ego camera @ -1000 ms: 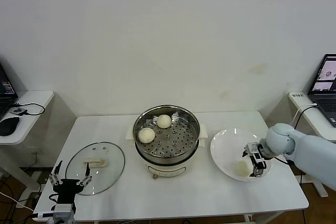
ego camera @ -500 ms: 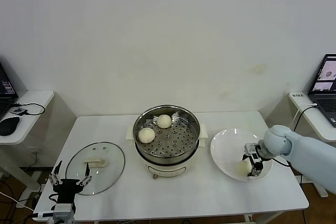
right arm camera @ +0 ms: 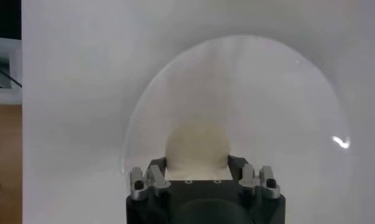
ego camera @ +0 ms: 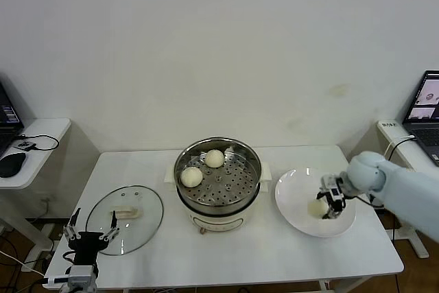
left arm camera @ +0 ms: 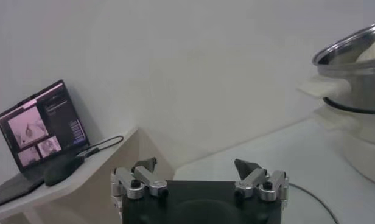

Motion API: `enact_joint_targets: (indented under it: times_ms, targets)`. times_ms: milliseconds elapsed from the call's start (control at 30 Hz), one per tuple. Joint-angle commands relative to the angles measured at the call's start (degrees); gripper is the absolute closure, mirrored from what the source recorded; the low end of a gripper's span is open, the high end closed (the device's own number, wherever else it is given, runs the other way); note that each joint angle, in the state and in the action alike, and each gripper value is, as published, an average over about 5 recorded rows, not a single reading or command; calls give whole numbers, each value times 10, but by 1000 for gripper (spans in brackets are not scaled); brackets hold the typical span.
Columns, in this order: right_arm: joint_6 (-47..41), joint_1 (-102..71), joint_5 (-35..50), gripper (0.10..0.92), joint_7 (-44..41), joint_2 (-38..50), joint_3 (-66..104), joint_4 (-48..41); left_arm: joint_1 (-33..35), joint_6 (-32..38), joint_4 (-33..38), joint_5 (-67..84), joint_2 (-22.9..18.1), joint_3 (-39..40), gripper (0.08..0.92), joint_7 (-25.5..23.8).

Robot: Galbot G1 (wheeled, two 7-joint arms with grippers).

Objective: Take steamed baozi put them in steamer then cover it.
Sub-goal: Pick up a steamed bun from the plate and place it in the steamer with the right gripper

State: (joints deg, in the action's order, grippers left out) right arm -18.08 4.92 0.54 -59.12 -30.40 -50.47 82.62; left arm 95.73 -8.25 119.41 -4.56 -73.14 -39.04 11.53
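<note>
One cream baozi (ego camera: 317,206) is sitting between the right claw (ego camera: 332,202) fingers. Two more buns (ego camera: 191,176) are lying in the open steel steamer (ego camera: 217,182), well left. The glass cover (ego camera: 125,218) is resting flat just ahead of the left claw (ego camera: 90,238).

No text, label, brand, number or sign can be read on anything here. The open black laptop (left arm camera: 38,125) on the side desk at the left shows picture panes and rows of writing on its lit screen, but the writing is too small to make out. The second open laptop (ego camera: 426,111) at the far right edge also has a lit screen with a picture on it, and nothing there can be read either. A small pale tag (ego camera: 389,123) lies beside it, its marks illegible.
</note>
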Motion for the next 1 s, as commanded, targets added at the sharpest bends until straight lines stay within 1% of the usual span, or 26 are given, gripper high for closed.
enact_joint_targets:
  times_ms: [33,200,300,567,700,800,900,1000]
  targets:
    - [-3,135,57,381,-11,3,-20,8,0,0,2,1,1,3,177,0]
    - [-11,236,93,380,-14,-34,-69,11,-1,0,5,1,1,4,177,-1]
    - [-18,279,117,380,-6,-74,-87,14,-1,0,7,1,0,5,177,-1]
    - [-22,306,171,380,45,-192,-127,44,5,0,10,1,-2,-5,177,-2]
    - [12,296,190,380,67,-250,-149,37,8,0,12,2,-2,-14,177,-2]
    - [40,288,187,381,64,-291,-170,24,11,0,15,3,-4,-18,177,-2]
    - [83,283,173,378,52,-323,-190,5,12,0,18,3,-7,-21,177,-2]
    - [140,278,141,374,37,-351,-208,-20,12,0,19,3,-10,-23,177,-3]
